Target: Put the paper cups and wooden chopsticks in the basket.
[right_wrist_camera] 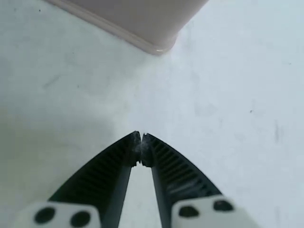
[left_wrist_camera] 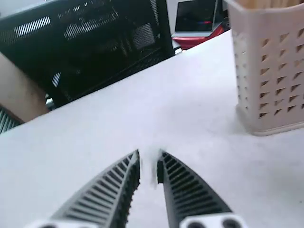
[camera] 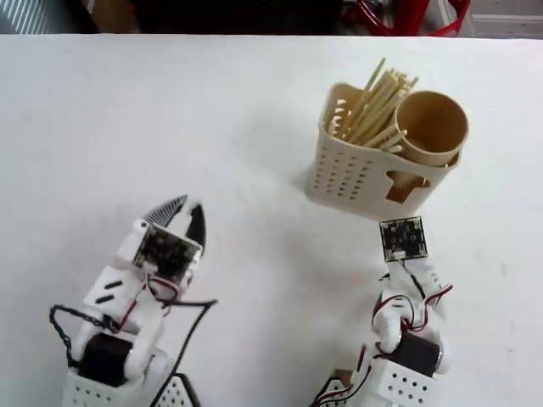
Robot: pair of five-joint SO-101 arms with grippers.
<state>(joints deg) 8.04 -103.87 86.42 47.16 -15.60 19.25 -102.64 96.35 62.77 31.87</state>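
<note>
While the high view looks down into the basket's mouth, the wrist views give its outside: the left wrist view its slotted side wall, the right wrist view a rounded bottom corner resting on the table [camera: 170, 110].

The basket [camera: 356, 182] stands upright on the white table at about 2 o'clock from the table's middle in the high view. Inside it, on the 3 o'clock side, sits a paper cup [camera: 433, 127], upright with its mouth facing up. Beside the cup, on the 9 o'clock side, the chopsticks [camera: 377, 106] stand as a bundle. Their long axis runs from 7 to 1 o'clock, and the upper ends fan out above the rim toward 1 o'clock.

Seen from above, the left arm lies at 7 o'clock on the table. The left gripper [camera: 185, 212] points toward 1 o'clock, and the basket is well apart from it at 2 o'clock. Its jaws are a narrow slit apart at the tips, with bare table between them. The right arm lies at 5 o'clock, directly at 6 o'clock from the basket. The right gripper [right_wrist_camera: 141, 137] has its jaws closed tip to tip on nothing, and the basket's corner lies near, just ahead of the tips.
</note>
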